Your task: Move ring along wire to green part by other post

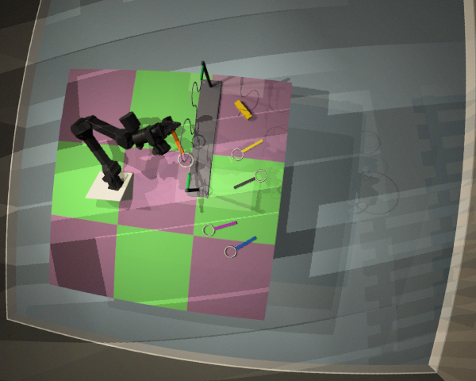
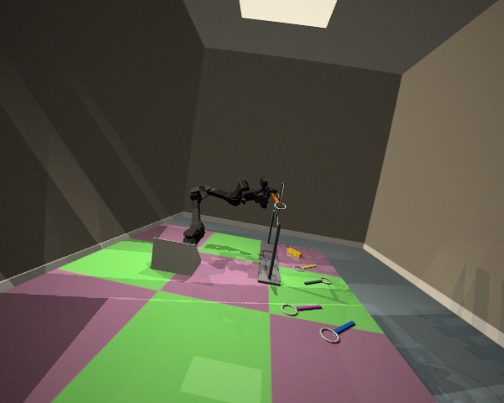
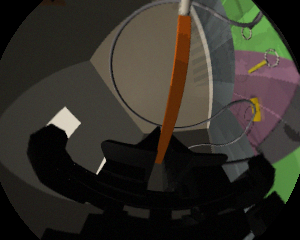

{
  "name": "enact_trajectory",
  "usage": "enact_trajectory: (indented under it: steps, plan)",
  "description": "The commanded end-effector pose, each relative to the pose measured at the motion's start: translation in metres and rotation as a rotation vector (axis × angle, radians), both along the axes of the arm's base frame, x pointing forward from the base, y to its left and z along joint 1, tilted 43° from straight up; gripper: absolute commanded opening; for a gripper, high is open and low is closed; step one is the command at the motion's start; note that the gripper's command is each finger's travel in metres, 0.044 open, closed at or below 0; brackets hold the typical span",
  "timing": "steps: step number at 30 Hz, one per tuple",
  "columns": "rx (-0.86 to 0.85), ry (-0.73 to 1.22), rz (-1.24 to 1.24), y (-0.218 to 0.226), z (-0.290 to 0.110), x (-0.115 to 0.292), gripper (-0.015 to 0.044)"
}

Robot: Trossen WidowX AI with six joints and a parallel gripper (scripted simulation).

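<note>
arm (image 1: 107,132): stretched toward wire | gripper (image 1: 171,132): pinching orange handle (image 1: 178,142) | ring (image 1: 185,160): apparently near lower post

Five handled rings: orange (image 1: 176,141), yellow (image 1: 246,149), black (image 1: 249,179), magenta (image 1: 219,227), blue (image 1: 240,246). Two posts (image 1: 205,74) (image 1: 192,190), one yellow block (image 1: 243,109), one arm (image 1: 107,139).

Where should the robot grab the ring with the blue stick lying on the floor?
By the straight blue handle, with the claw coming from above and closing across its narrow width. The handle lies flat and sticks out from the thin silver ring, which is too slim to pinch.
</note>
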State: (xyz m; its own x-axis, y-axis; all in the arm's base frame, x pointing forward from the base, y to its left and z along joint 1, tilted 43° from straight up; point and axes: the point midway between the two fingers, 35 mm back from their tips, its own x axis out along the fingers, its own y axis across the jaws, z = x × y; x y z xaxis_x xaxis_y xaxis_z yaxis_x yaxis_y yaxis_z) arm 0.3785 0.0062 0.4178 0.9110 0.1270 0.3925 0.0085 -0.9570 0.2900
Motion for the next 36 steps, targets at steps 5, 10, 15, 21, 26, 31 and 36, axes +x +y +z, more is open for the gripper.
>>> enact_trajectory:
  steps: [5,10,15,21,26,31,36]
  plan:
    - [0.089,0.008,-0.004,-0.004,0.002,0.0,-0.015]
    - [0.122,0.012,-0.005,-0.005,0.002,0.0,-0.015]
    - [0.154,0.015,-0.005,-0.003,0.002,0.0,-0.015]
    - [0.162,0.014,-0.005,0.003,0.002,-0.001,-0.015]
    - [0.133,0.009,-0.004,0.011,0.001,-0.002,-0.015]
    - [0.075,0.0,-0.003,0.024,-0.001,-0.004,-0.015]
    - [0.025,-0.034,0.009,0.032,-0.006,-0.008,-0.015]
